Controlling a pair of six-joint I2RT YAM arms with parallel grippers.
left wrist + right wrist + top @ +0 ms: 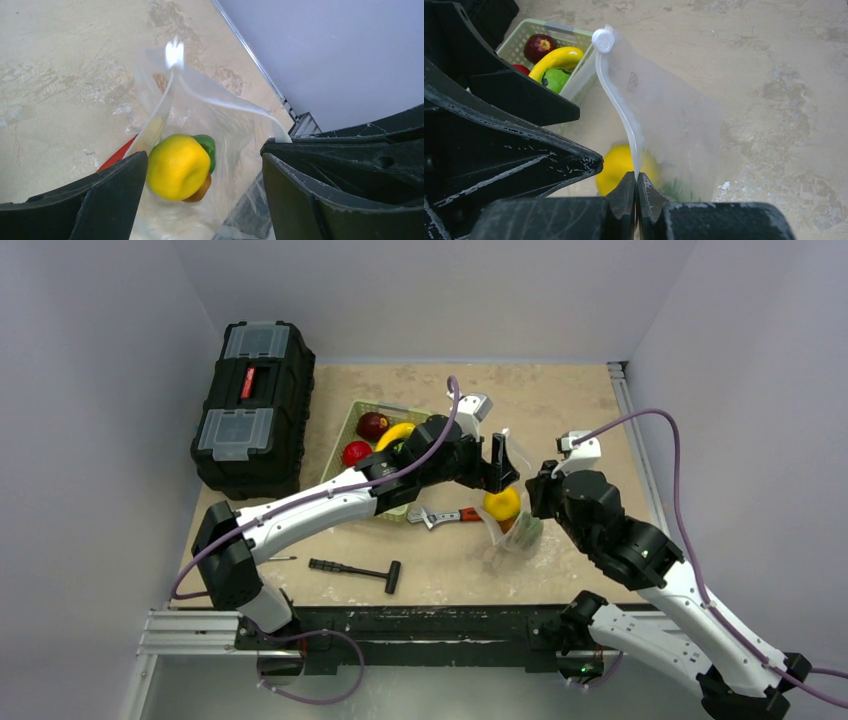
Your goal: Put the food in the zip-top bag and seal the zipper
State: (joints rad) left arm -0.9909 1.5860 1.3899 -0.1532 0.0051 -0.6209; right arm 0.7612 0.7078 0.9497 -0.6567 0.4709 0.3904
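The clear zip-top bag (517, 532) stands open at mid-table. My right gripper (636, 176) is shut on its zipper strip (621, 112) and holds the mouth up; the white tab (603, 40) is at the strip's far end. My left gripper (205, 162) is open right over the mouth, as the top view (497, 466) also shows. A yellow fruit (178, 166) lies in the bag between the fingers, gripped by neither. A green pepper (209, 146) and a brown piece (201, 192) lie under it. More food sits in the basket: a dark red fruit (538, 46), a banana (558, 58) and a green piece (555, 80).
The pale green basket (362, 410) stands left of the bag behind my left arm. A wrench with a red handle (445, 516) lies beside the bag. A black hammer (357, 571) lies near the front. A black toolbox (255, 405) stands at far left.
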